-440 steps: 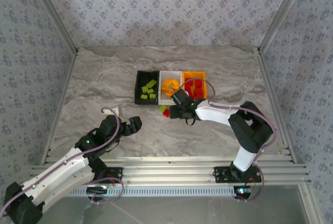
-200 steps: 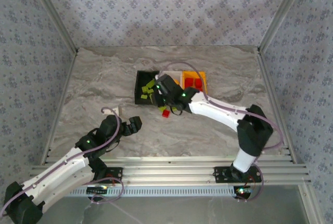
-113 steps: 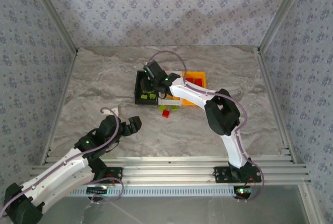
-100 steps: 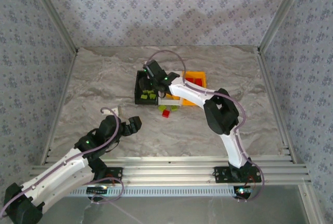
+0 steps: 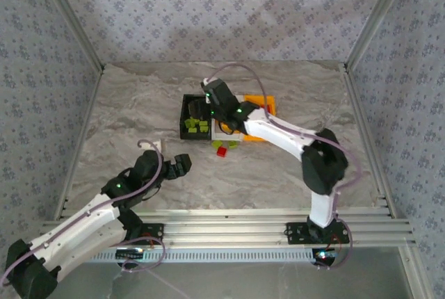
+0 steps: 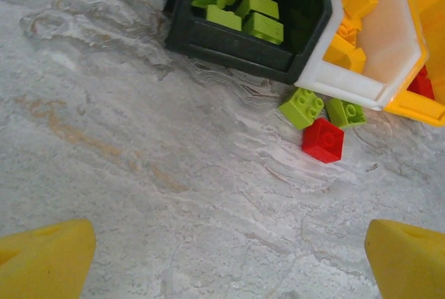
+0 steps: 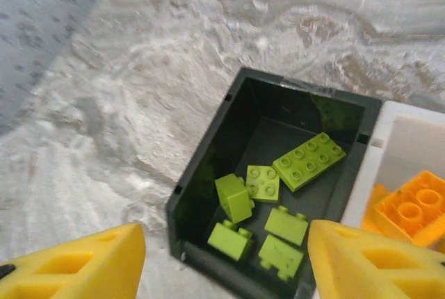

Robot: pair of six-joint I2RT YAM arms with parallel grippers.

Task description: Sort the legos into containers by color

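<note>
My right gripper (image 5: 207,107) hangs open over the black container (image 5: 184,115), with nothing between its yellow fingers (image 7: 76,264). In the right wrist view the black container (image 7: 208,167) holds several lime green legos (image 7: 309,160), one of them (image 7: 234,198) tilted on edge. Beside it stand the white container (image 6: 379,49) with orange-yellow legos (image 6: 348,7) and the orange container (image 5: 263,103) with a red lego (image 6: 422,83). Two green legos (image 6: 302,107) (image 6: 345,112) and a red lego (image 6: 323,140) lie loose on the table in front of the bins. My left gripper (image 5: 182,165) rests open, well short of them.
Marble table (image 5: 139,104) inside patterned walls, with aluminium rails (image 5: 229,226) along the near edge. The right arm (image 5: 292,139) stretches over the white container, hiding most of it from above. A small white object (image 5: 154,147) lies near the left arm.
My right arm swung from the loose legos up over the black container and its jaws spread open; a green lego now lies tilted inside. The left arm stayed put.
</note>
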